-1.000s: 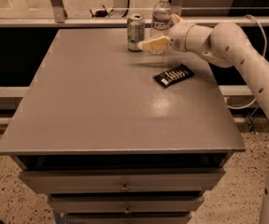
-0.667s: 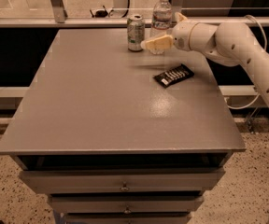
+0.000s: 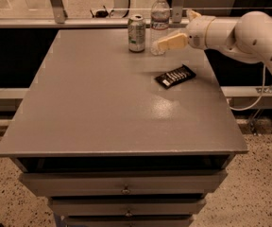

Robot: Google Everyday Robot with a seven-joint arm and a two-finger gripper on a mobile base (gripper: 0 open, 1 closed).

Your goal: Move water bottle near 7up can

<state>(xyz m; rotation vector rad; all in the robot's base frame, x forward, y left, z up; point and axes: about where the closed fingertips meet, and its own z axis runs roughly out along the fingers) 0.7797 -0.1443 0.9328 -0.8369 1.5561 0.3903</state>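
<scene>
I read the gripper (image 3: 174, 30) at the table's (image 3: 93, 108) far edge with its jaws apart: the near cream finger (image 3: 171, 41) points left and the other pokes up behind the wrist. The water bottle (image 3: 160, 20) stands upright just left of the jaws, and the near fingertip crosses in front of its base; I cannot tell whether they touch. The 7up can (image 3: 137, 32) stands upright just beyond the bottle, further left. A flat black snack packet (image 3: 174, 76) lies nearer me, below the jaws.
</scene>
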